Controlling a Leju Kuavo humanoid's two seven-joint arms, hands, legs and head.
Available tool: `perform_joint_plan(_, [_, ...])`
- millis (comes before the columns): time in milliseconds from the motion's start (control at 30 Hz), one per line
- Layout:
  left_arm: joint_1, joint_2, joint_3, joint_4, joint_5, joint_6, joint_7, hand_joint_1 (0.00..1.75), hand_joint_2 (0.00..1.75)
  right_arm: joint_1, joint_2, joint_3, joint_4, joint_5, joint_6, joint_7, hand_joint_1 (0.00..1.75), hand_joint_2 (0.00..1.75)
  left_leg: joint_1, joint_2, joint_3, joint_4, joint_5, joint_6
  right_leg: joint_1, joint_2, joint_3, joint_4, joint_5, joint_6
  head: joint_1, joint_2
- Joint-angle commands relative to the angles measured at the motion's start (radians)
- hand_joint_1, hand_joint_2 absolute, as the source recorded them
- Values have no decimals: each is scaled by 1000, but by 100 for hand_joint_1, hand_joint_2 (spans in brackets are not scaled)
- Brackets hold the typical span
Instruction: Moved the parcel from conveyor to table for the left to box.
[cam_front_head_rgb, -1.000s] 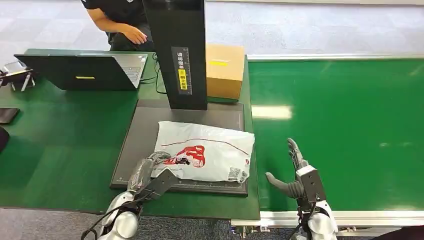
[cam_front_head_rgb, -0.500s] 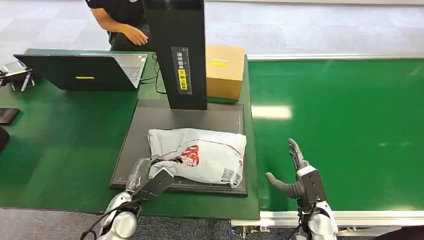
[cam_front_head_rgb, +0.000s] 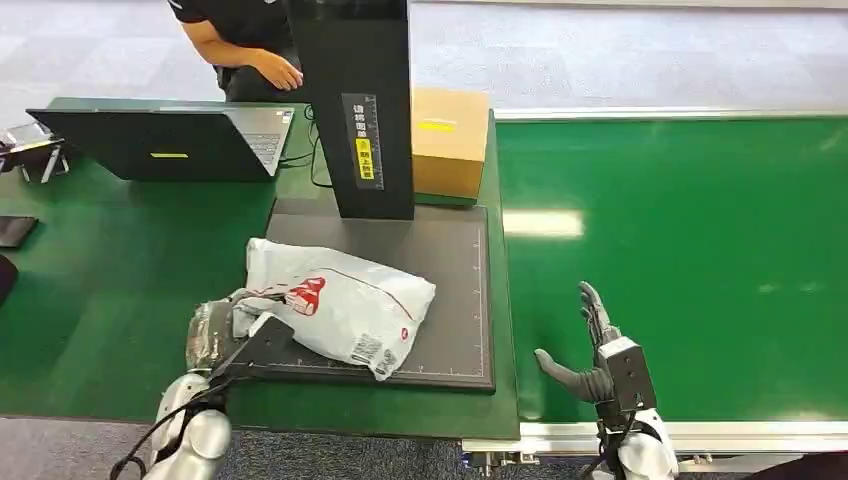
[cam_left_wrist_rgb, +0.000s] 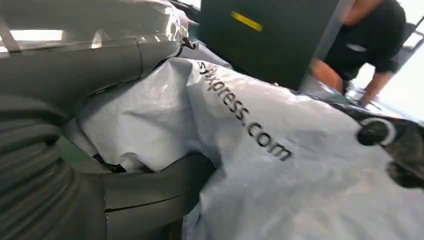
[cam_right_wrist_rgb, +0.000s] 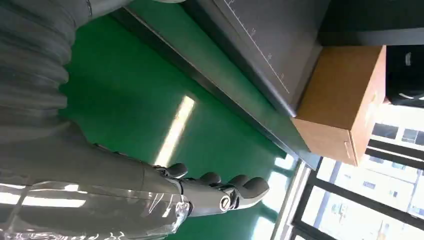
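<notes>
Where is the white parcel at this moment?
In the head view the white parcel lies on the left part of the dark mat, overhanging its left edge, in front of the black stand, gripped by the left hand.

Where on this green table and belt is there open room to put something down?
The conveyor belt right of the right hand is bare. So is the dark mat between the parcel and the belt, and the green table between laptop and left hand. It is crowded around the black post and cardboard box.
</notes>
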Motion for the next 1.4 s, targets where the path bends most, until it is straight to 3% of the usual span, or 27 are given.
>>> perform_joint_plan(33, [-53, 41, 208, 27, 21, 76, 25, 175, 175, 18, 8, -39, 0, -4, -1, 0, 0, 175, 1, 1, 1, -1, 0, 0, 1, 0, 2, -2, 0, -2, 0, 0])
perform_joint_plan(467, [-73, 38, 449, 58, 153, 227, 17, 175, 175, 68, 25, -45, -56, -16, -11, 19, 0, 175, 1, 1, 2, -2, 0, -1, 1, 0, 2, -2, 0, -2, 0, 0])
perform_joint_plan(1033, [-101, 44, 574, 95, 164, 400, -42, 175, 175, 57, 27, -28, -49, -18, -24, 33, 0, 175, 1, 1, 2, -2, 0, -1, 1, 0, 2, -2, 0, -2, 0, 0])
perform_joint_plan(1100, [-111, 24, 614, 77, 180, 423, -121, 175, 175, 52, 28, -23, -50, -18, -27, 36, 0, 175, 1, 0, 1, -1, 0, -1, 1, 0, 1, -1, 0, -2, 0, 0])
perform_joint_plan(1367, [-132, -21, 681, 63, 198, 423, -214, 175, 175, 48, 25, -21, -45, -18, -29, 37, 0, 175, 0, 0, 1, -1, 0, 0, 1, -1, 1, -1, 0, -2, 0, 0])
perform_joint_plan(1400, [-130, -21, 671, 65, 230, 423, -224, 0, 175, 48, 24, -20, -44, -18, -29, 37, 0, 175, 0, 0, 1, -2, 0, 0, 1, -1, 2, -2, 0, -2, 0, 0])
